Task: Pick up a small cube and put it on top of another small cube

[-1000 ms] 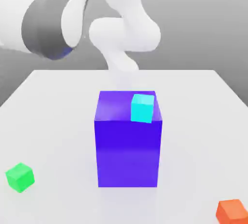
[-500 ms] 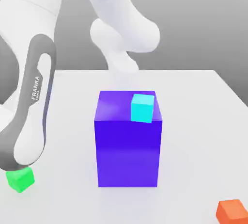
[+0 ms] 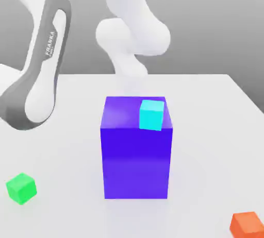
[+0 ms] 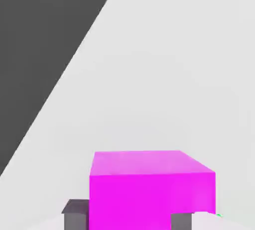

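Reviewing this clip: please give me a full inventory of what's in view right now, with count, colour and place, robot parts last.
Table: one, pale grey, beneath the cubes and box
Large box: one, blue-violet, standing mid-table
Cyan cube: one, cyan, on top of the large box, toward the exterior view's right
Green cube: one, green, on the table at the exterior view's left
Orange cube: one, orange, on the table at the exterior view's right, near edge of picture
Magenta cube: one, magenta, held between the fingers
Robot arm: one, white with dark grey, behind and left in the exterior view
Fingers: two, dark grey, either side of the magenta cube
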